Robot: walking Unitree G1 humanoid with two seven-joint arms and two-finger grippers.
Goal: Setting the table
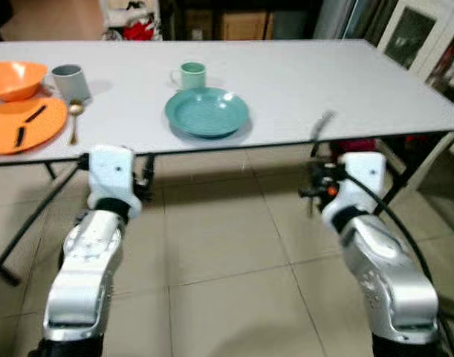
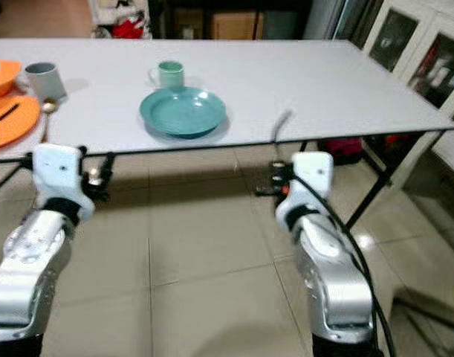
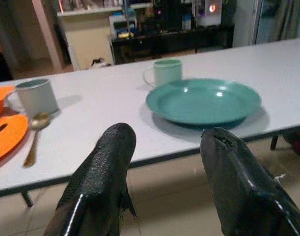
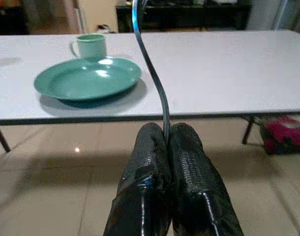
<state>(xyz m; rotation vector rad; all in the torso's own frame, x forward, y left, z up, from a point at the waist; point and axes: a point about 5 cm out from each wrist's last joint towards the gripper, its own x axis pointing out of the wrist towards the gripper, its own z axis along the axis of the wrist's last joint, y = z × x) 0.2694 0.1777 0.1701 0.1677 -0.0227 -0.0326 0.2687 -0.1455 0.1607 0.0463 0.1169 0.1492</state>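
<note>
A teal plate (image 1: 206, 111) lies near the white table's (image 1: 323, 82) front edge, with a teal mug (image 1: 191, 75) just behind it. My right gripper (image 4: 167, 135) is above and in front of the table edge, right of the plate. It is shut on the thin stem of a silver utensil (image 4: 152, 69) that stands upward; the utensil's head is cut off in the right wrist view. My left gripper (image 3: 167, 135) is open and empty, higher than the table edge, left of the plate.
At the table's left end are an orange plate (image 1: 22, 123) with black chopsticks (image 1: 35, 114), an orange bowl (image 1: 15, 78), a grey mug (image 1: 69, 80) and a gold spoon (image 1: 75, 111). Black table legs (image 1: 405, 175) slant down to the tiled floor. A glass-door cabinet (image 1: 427, 52) stands at the right.
</note>
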